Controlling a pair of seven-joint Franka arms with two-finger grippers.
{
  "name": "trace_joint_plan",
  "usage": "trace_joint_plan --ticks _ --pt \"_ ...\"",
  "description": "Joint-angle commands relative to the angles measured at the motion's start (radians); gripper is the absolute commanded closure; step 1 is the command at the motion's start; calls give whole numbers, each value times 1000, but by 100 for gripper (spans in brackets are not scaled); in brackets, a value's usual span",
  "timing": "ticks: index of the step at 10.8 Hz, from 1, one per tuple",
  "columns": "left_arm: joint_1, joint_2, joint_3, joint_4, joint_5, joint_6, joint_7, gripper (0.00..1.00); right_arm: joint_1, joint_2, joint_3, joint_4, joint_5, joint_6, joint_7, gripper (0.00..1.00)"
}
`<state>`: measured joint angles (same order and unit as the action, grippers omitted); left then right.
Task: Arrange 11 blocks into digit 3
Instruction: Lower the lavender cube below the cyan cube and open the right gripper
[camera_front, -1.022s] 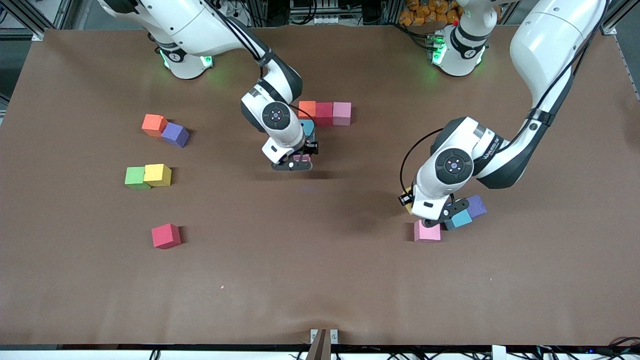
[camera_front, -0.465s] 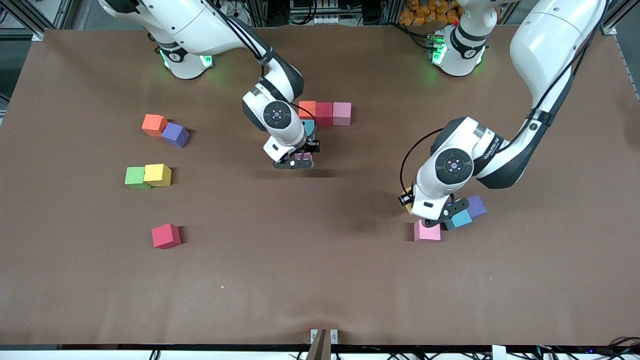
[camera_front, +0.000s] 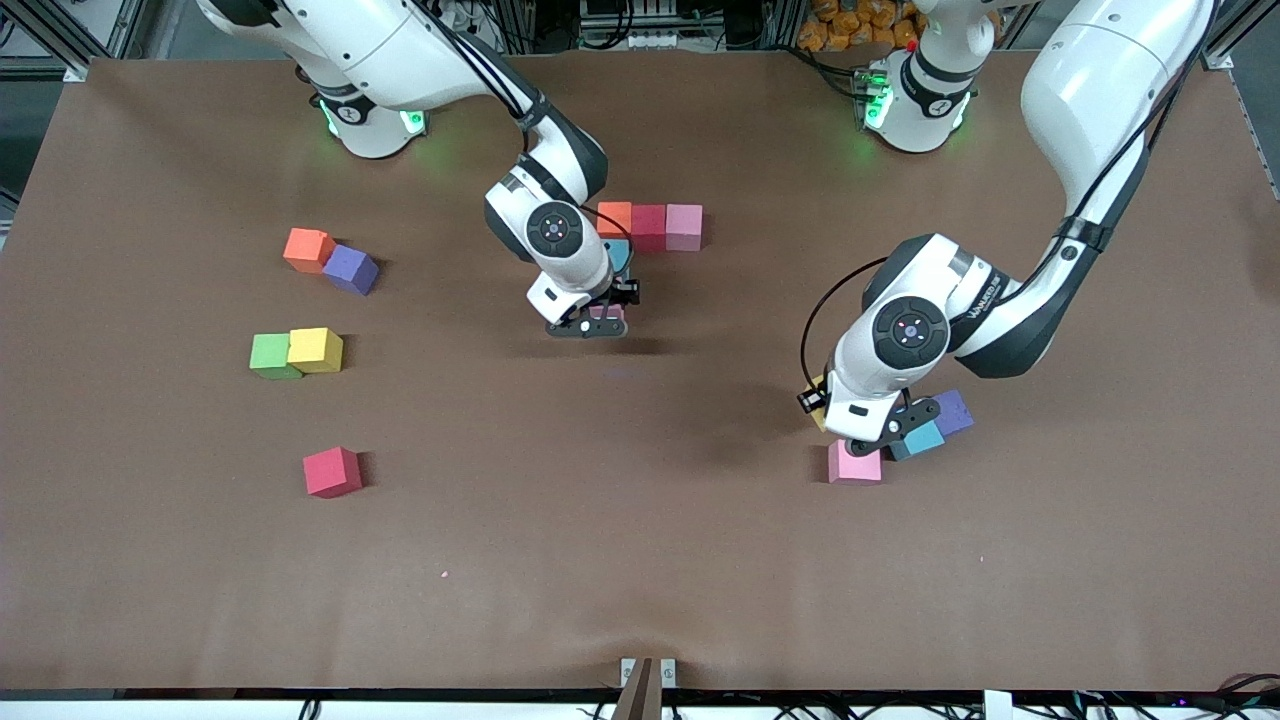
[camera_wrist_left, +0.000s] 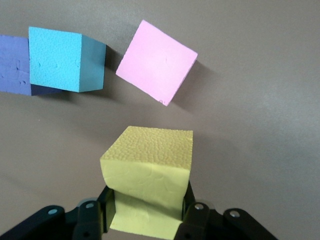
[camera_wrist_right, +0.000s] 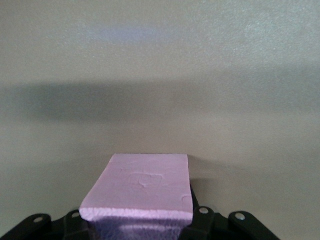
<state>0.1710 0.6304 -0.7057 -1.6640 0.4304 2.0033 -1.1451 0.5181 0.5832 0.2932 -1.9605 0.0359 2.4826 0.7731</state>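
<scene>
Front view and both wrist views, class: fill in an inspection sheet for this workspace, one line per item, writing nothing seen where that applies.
Surface: brown table, bare patches unmarked.
Job's things: orange, red and pink cubes in a row, a blue one just nearer the camera; loose blocks lie toward both ends.
Clutter: green cube touching a yellow block.
Grippers: left gripper, jaws shut on a yellow cube, over a pink block; right gripper, jaws shut on a pink cube, near the row.
Cables: black cable looped at the left wrist.
Surroundings: frame rails along the base edge.
</scene>
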Motion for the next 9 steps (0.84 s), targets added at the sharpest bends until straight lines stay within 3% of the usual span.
trace_joint_plan --ticks 1,5,9 --pt "-2 -15 2 6 -13 -26 -2 63 -9 -2 9 -14 12 15 6 0" --pt "-2 -15 2 7 -12 -28 -2 63 -18 -35 12 -5 10 -14 -24 0" --pt "1 -18 0 9 -12 -29 -1 63 -134 -167 55 28 41 -115 -32 0"
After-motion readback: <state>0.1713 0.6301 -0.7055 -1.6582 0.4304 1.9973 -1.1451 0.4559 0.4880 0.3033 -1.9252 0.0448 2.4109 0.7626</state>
